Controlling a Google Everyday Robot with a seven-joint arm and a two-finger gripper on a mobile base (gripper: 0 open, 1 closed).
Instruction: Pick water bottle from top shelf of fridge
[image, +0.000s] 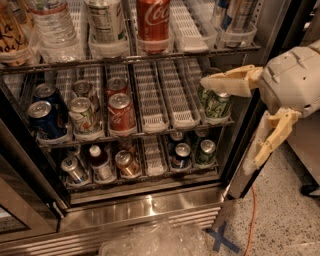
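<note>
Warm light fills the fridge (150, 207), glare streaks its steel base; the splayed tool (226, 125) at right is brightly lit.
</note>
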